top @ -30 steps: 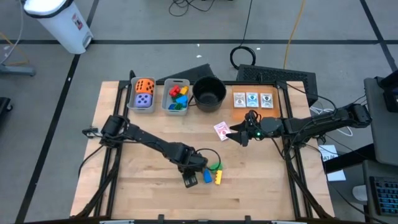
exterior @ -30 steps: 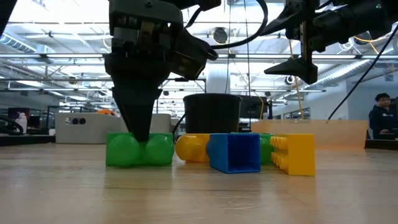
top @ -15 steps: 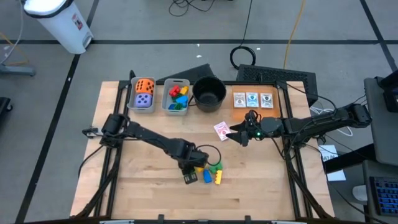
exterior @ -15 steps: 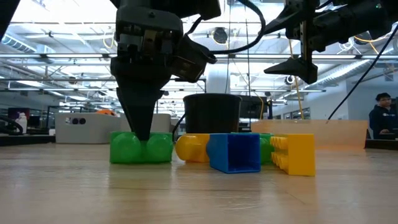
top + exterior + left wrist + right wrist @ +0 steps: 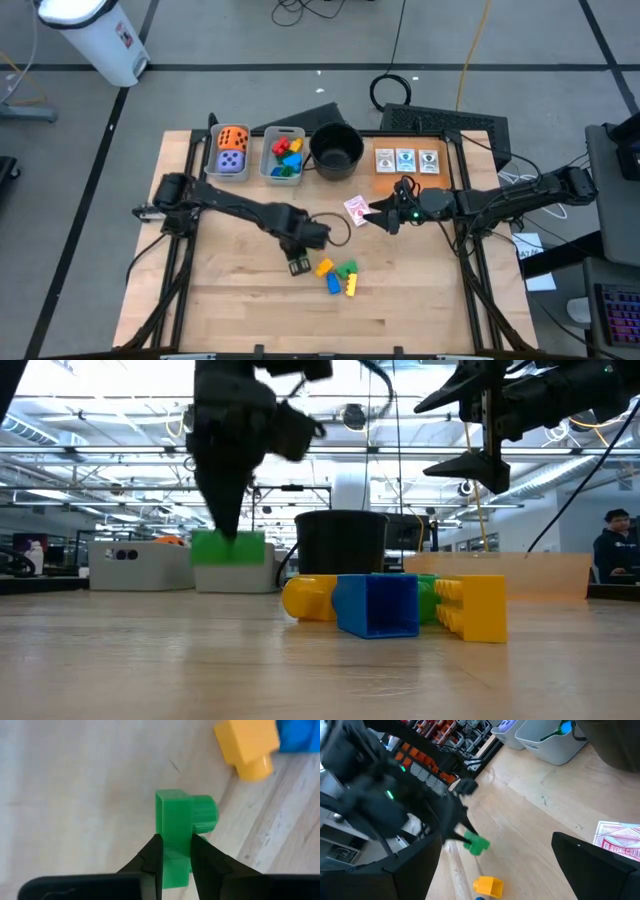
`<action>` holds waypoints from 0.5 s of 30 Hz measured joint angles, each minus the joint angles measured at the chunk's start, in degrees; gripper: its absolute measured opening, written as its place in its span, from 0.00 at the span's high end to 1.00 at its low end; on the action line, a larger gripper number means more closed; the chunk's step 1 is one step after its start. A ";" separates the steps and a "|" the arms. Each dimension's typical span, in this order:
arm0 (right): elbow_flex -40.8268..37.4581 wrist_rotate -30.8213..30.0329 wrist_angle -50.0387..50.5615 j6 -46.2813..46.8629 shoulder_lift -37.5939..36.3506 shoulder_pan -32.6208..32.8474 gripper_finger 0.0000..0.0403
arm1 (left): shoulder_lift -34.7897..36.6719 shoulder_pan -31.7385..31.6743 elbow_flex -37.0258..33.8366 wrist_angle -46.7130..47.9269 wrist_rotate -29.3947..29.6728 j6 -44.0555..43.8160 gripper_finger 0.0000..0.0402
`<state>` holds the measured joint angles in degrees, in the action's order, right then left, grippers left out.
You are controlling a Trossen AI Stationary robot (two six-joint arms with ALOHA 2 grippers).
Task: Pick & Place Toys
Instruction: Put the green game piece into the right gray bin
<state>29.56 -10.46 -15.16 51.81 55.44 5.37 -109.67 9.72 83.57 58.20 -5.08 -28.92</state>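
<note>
High view: two grey rectangular plastic bins (image 5: 228,166) sit upper left of centre, one with an orange die (image 5: 233,139) and a purple die (image 5: 231,160), the other with small plastic blocks. Three picture cards (image 5: 405,160) lie upper right, one red-backed card (image 5: 355,209) mid-frame. The left gripper (image 5: 299,265) is below centre; the right gripper (image 5: 385,216) stands spread.

Low view: the small green plastic block (image 5: 228,548), upper left, hangs clear of the table.

Left wrist view: two dark fingers (image 5: 151,861) are clenched on it; it is smooth with a round stud.
</note>
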 joint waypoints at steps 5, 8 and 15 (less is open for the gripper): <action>0.00 0.02 -0.04 -0.18 0.00 0.00 0.07 | 8.52 -3.29 0.01 1.00 4.99 -0.94 0.83; 0.00 0.02 -0.24 -0.46 0.00 0.00 0.07 | 14.39 -5.98 0.02 2.91 8.36 -2.60 0.81; 0.00 0.02 -0.66 -1.46 0.00 0.00 0.07 | 26.63 -14.33 0.07 7.45 16.84 -7.79 0.83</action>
<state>29.56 -10.44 -15.82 50.35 55.44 5.37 -83.04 -4.60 83.64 65.64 11.76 -36.71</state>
